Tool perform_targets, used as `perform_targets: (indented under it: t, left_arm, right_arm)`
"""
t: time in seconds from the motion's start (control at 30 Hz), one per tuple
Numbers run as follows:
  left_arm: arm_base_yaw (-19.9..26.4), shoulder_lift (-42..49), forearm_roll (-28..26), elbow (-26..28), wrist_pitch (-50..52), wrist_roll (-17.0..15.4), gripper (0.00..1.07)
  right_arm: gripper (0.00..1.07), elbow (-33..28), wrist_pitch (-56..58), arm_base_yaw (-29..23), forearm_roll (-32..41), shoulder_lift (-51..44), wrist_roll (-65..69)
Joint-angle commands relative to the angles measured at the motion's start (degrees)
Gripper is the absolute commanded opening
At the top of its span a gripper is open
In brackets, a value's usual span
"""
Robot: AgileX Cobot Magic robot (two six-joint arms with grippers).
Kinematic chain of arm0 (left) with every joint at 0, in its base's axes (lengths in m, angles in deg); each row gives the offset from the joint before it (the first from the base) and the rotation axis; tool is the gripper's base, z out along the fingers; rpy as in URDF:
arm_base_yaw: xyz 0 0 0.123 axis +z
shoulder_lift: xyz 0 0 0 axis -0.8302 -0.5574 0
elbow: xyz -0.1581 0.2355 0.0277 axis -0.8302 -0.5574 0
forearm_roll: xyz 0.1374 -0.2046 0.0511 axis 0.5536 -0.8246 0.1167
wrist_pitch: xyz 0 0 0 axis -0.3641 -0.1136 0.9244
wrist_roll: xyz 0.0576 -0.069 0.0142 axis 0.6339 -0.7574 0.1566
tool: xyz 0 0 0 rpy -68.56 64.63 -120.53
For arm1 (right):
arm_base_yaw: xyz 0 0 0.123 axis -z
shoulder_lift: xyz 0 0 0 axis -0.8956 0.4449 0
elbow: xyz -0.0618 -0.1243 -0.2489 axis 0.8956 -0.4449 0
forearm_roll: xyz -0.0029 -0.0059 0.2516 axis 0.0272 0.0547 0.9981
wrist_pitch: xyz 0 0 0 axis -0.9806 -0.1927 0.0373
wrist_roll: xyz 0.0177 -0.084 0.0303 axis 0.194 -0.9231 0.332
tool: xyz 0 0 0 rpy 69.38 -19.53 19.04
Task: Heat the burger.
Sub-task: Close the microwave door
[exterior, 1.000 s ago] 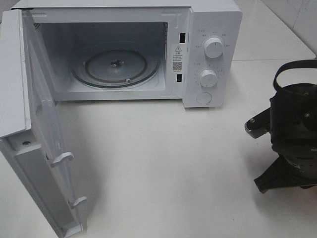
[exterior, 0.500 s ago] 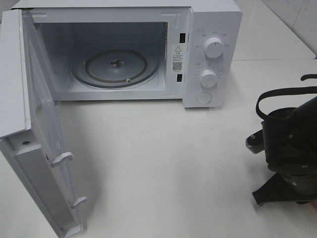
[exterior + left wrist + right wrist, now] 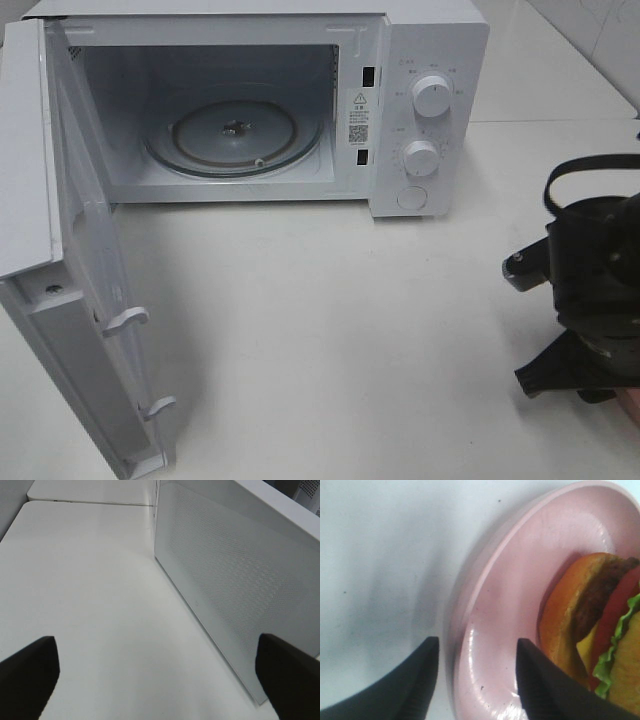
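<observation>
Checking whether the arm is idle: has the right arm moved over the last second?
Yes. The right arm dipped toward the table's near edge, away from the microwave, then came partway back up, ending slightly lower than a second ago.

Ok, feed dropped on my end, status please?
Right gripper open, straddling round pink plate's rim. Layered golden-bun burger lying on that plate. Left gripper open beside white microwave door, door open.
</observation>
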Motion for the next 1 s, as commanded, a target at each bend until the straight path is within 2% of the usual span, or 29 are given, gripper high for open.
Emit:
perform_targets:
  t: [0.03, 0.07, 0.27, 0.33, 0.37, 0.4, 0.57, 0.83, 1.0]
  left_arm:
    - [0.17, 0.8, -0.29, -0.11, -0.06, 0.0, 1.0]
    - [0.17, 0.8, -0.29, -0.11, -0.06, 0.0, 1.0]
    - [0.17, 0.8, -0.29, -0.11, -0.06, 0.0, 1.0]
    - [0.17, 0.8, -0.29, -0.11, -0.06, 0.0, 1.0]
    - [0.17, 0.8, -0.29, -0.11, -0.06, 0.0, 1.0]
    - [0.17, 0.8, -0.29, -0.11, -0.06, 0.0, 1.0]
    - [0.17, 0.8, -0.29, -0.11, -0.06, 0.0, 1.0]
    - [0.17, 0.8, -0.29, -0.11, -0.06, 0.0, 1.0]
    - [0.17, 0.8, -0.29, -0.11, -0.06, 0.0, 1.0]
  right_arm:
    - [0.68, 0.11, 0.11, 0.11, 2.69, -5.9, -4.47]
    - [0.7, 0.11, 0.11, 0.11, 4.87, -10.08, -7.45]
    - [0.71, 0.11, 0.06, 0.11, 13.41, -19.88, -18.56]
    - [0.72, 0.11, 0.0, 0.11, 20.63, -26.13, -27.27]
    - [0.72, 0.11, 0.0, 0.11, 20.63, -26.13, -27.27]
    - [0.72, 0.11, 0.11, 0.11, 25.27, -29.91, -33.29]
    - [0.72, 0.11, 0.74, 0.11, 34.49, -39.08, -43.72]
    - [0.8, 0.11, 6.88, 0.11, 37.99, -51.51, -47.9]
    - [0.79, 0.11, 9.91, 0.11, 37.93, -56.44, -47.96]
